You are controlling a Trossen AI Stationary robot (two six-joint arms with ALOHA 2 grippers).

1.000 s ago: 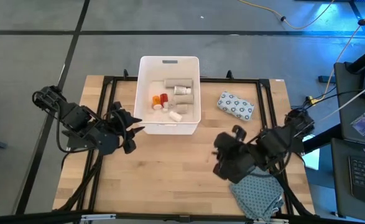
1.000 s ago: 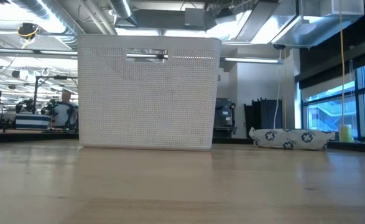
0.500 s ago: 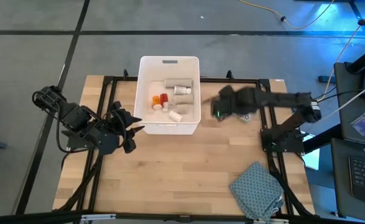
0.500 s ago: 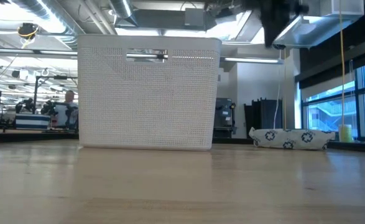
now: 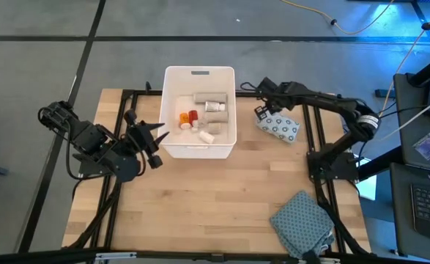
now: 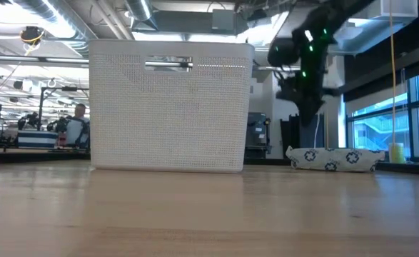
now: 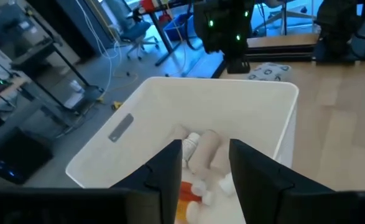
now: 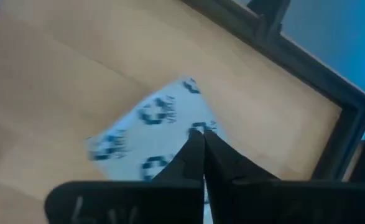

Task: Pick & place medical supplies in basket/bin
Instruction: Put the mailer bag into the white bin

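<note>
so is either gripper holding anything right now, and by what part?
Nothing held. Right gripper is shut, empty, above the dotted soft pack. Left gripper is open by the bin.

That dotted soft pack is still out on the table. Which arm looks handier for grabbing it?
The right. Its gripper hangs shut just above the dotted pack, while the left gripper sits across the bin.

So the right gripper has its two dark fingers pressed together into a point, aimed at a white soft pack with blue dots lying on the wooden table. Looks like the tips are just above it, hard to say if touching. A black frame rail crosses behind.
</note>
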